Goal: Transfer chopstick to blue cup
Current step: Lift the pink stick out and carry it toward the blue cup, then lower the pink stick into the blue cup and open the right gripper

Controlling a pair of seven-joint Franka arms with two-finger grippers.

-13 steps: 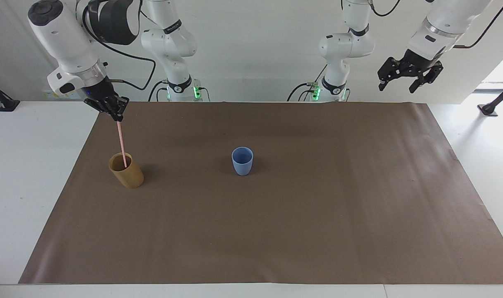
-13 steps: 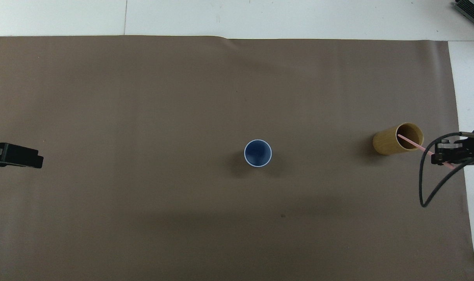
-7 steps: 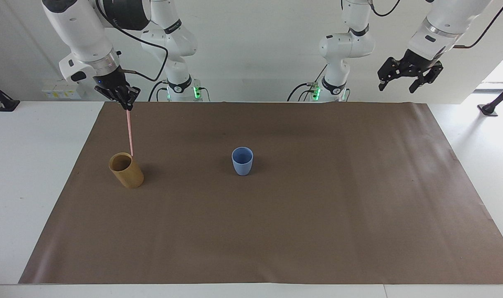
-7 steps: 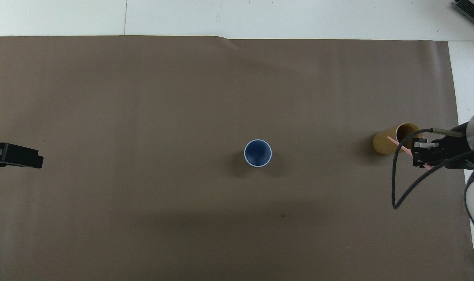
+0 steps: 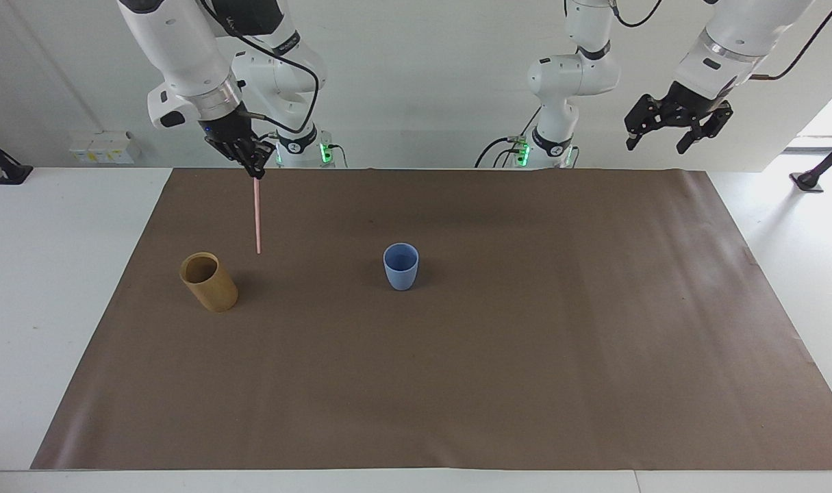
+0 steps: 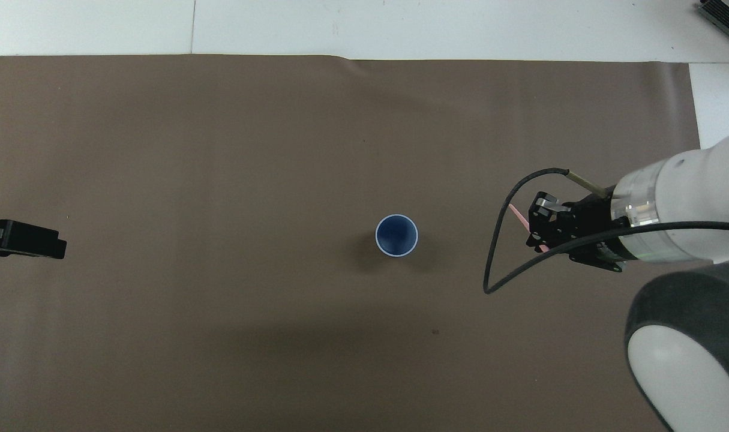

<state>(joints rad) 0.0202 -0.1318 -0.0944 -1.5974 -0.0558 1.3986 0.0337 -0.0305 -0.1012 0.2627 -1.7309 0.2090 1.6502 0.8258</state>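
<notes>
- The tan cup (image 5: 209, 281) stands on the brown mat (image 5: 525, 383) toward the right arm's end of the bench. Nothing shows inside it.
- The right gripper (image 5: 256, 171) is up in the air over the mat, between the tan cup and the blue cup (image 5: 401, 266). Its jaws are pressed together, pinching the top end of the chopstick (image 5: 257, 216).
- The chopstick hangs almost straight down from the jaws. Its low tip is free in the air, clear of the tan cup and not touching the mat.
- In the view from above, the pink tip (image 6: 517, 215) pokes out from under the right gripper (image 6: 541, 231), well apart from the blue cup (image 6: 396, 235).
- The blue cup stands upright near the middle of the mat, with its mouth open to the top. It looks empty.
- The left gripper (image 5: 669, 133) waits high over the left arm's end of the bench. Its jaws are spread and hold nothing.
- The step in hand looks like the carry: the stick is out of the tan cup and on its way to the blue one.
- Next, the right gripper needs to bring the stick over the blue cup's mouth, keep the tip higher than the rim, then go down and let go.
- The stick is much longer than the cup is tall, so it will likely lean on the rim. A gentle drop should keep the cup from tipping.
</notes>
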